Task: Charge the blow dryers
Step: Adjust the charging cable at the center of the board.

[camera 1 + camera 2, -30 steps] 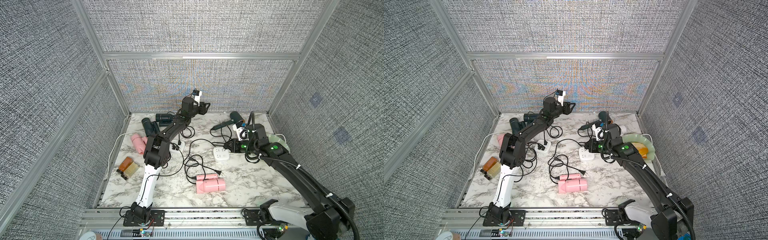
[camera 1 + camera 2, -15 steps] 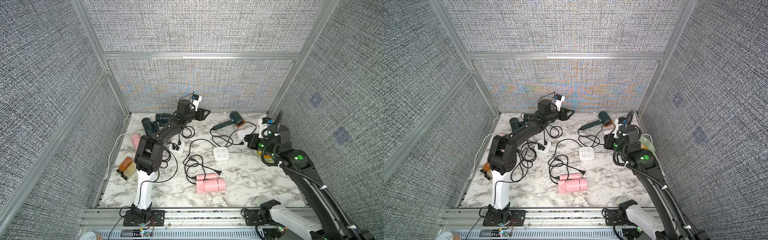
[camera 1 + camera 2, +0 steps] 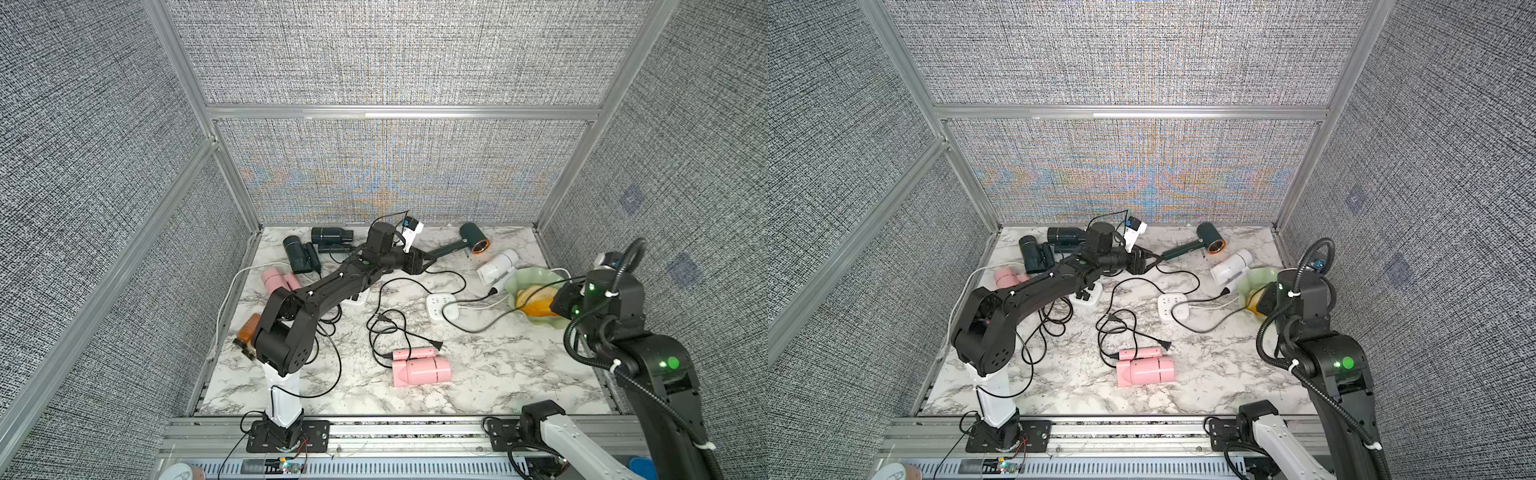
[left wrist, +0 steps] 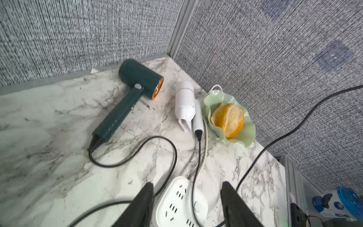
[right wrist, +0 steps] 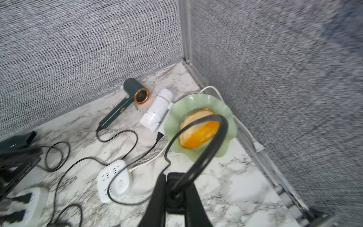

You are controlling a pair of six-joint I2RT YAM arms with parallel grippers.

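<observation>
The right end effector (image 5: 175, 177) is clamped on a black plug (image 5: 174, 194) and holds it above the marble-patterned bench (image 3: 498, 374), to the right of the white square power strip (image 3: 441, 306). The plug's black cord (image 5: 223, 127) arches up from the grip. As far as a top view shows, it runs back across that strip to the white plastic blow dryer (image 3: 498, 266). That dryer lies just behind and to the right of the strip, beside a pale green scalloped bowl (image 3: 513, 277). Gripping the plug by its body, clear of the bench, probably leaves the prongs free to be turned toward a socket, though the prongs themselves are hidden.

The left end effector (image 3: 1151, 262) has its jaws apart and holds nothing. It hovers behind and to the left of the strip, just short of the handle of the dark green blow dryer with a copper ring (image 3: 471, 236). From there it could steady the strip or take that dryer's cord.

The strip's sockets look empty where they can be seen. A second white power strip (image 3: 1086, 296), left of the first and partly under the left arm, carries black plugs. Two dark teal blow dryers (image 3: 299, 254) lie well behind and to the left of the landmark strip. One pink blow dryer (image 3: 276, 280) lies to its left. A second pink dryer (image 3: 422, 370) lies in front of it, with a loose plug on the bench beside it.
</observation>
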